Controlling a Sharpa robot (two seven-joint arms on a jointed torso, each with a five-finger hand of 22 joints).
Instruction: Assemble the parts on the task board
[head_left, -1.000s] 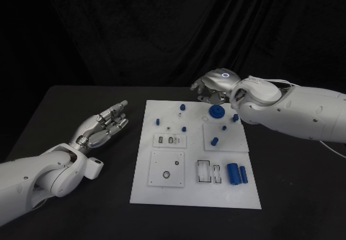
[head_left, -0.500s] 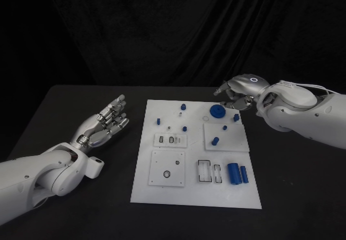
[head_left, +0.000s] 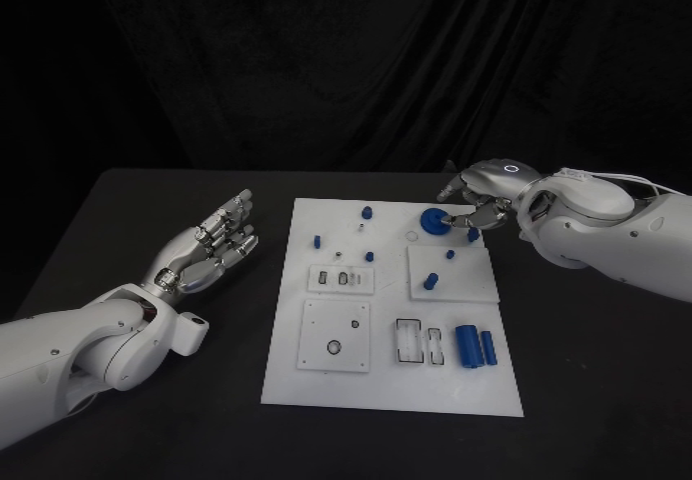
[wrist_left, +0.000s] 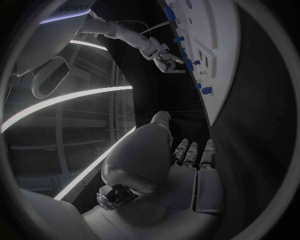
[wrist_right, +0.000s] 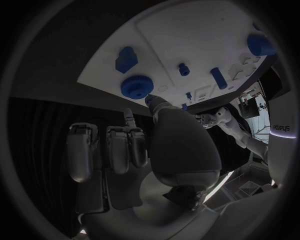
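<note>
The white task board (head_left: 387, 375) lies mid-table with several blue parts on it. A round blue knob (head_left: 433, 220) stands near its far right corner, also seen as the knob (wrist_right: 137, 86) beside a blue block (wrist_right: 126, 59). My right hand (head_left: 480, 199) hovers just right of the knob, fingers curled in, thumb tip (wrist_right: 156, 103) close to it, nothing visibly held. Two blue cylinders (head_left: 466, 346) lie at the near right. My left hand (head_left: 214, 246) rests off the board's left edge, palm toward the board, fingers (wrist_left: 190, 152) stretched out and empty.
Small blue pegs (head_left: 366, 213) (head_left: 430, 283) stand on the board's far half. Raised white sub-plates (head_left: 333, 338) with holes and slots sit in the middle and near left. Black table (head_left: 606, 400) surrounds the board; a dark curtain hangs behind.
My right hand has moved toward the right, its thumb tip now close to the blue knob. The knob stays in place. The left hand has not moved.
</note>
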